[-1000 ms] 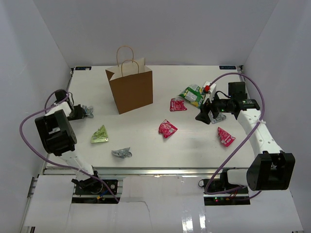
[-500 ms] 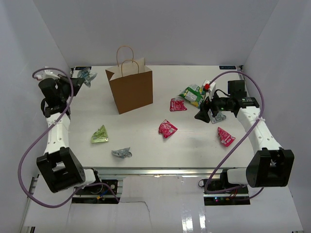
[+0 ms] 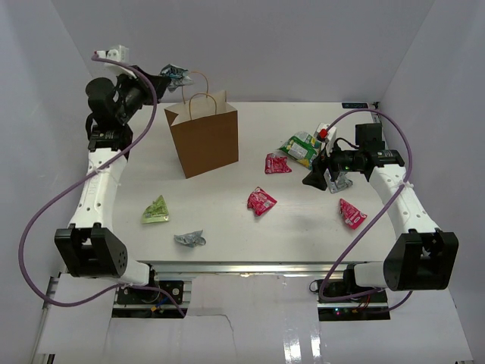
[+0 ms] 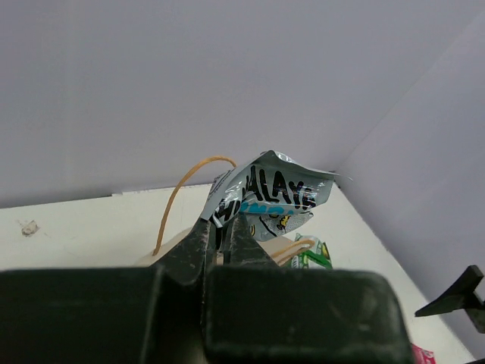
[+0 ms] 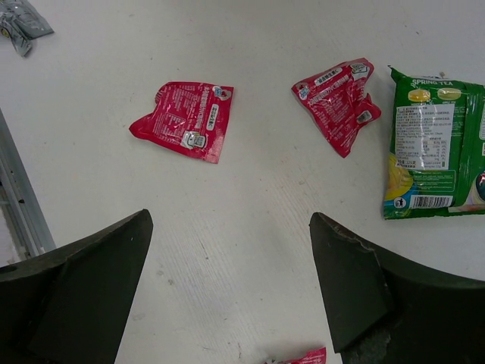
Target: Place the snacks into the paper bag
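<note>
Within the last second the left end effector (image 3: 167, 74) has carried a silver-grey packet (image 4: 269, 196) from the left side of the bench (image 3: 227, 220) up beside the handles of the paper bag (image 3: 204, 144). It pinches the packet, and release into the bag appears imminent. The right end effector (image 5: 227, 250) stands spread above two red packets (image 5: 186, 120).

Legible text: "ALAY" on the silver-grey packet and "SPRING TEA" on the green-and-white packet (image 5: 436, 152).

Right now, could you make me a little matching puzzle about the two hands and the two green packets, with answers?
1 left hand
2 right hand
3 light green packet
4 green-and-white packet

A open, empty
B on the table beside a red packet
C shut on a silver packet, up in the air
D on the table, left arm's side

Pairs: 1-C, 2-A, 3-D, 4-B
</note>
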